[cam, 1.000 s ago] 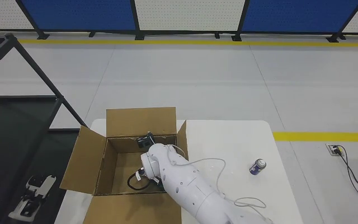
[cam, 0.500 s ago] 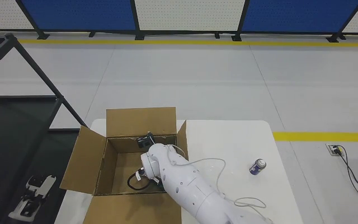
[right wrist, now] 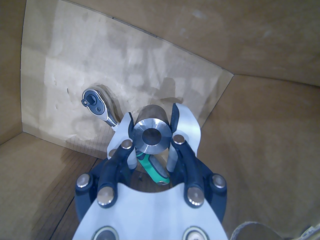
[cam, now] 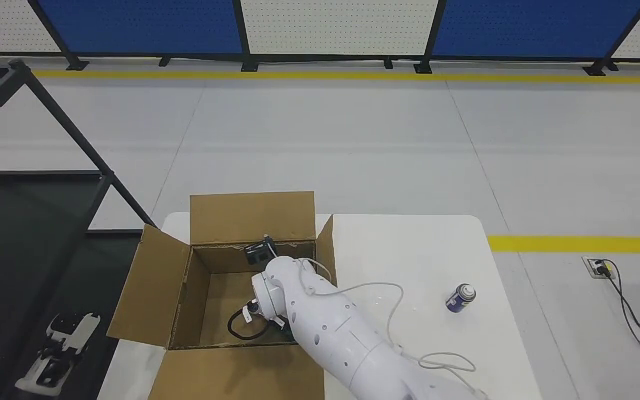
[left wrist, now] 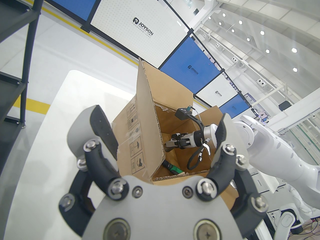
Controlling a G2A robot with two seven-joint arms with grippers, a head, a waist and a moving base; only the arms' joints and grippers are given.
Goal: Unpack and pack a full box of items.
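An open cardboard box stands on the left part of the white table. My right arm goes down into it. In the right wrist view my right gripper is shut on a short steel cylinder a little above the box floor. A ratchet wrench with a green handle lies on that floor just beneath and beside the cylinder. My left gripper stands open outside the box, holding nothing, and faces the right gripper inside.
A small blue can stands upright on the right part of the table, well apart from the box. A black metal rack stands off the table's left side. The box flaps are open.
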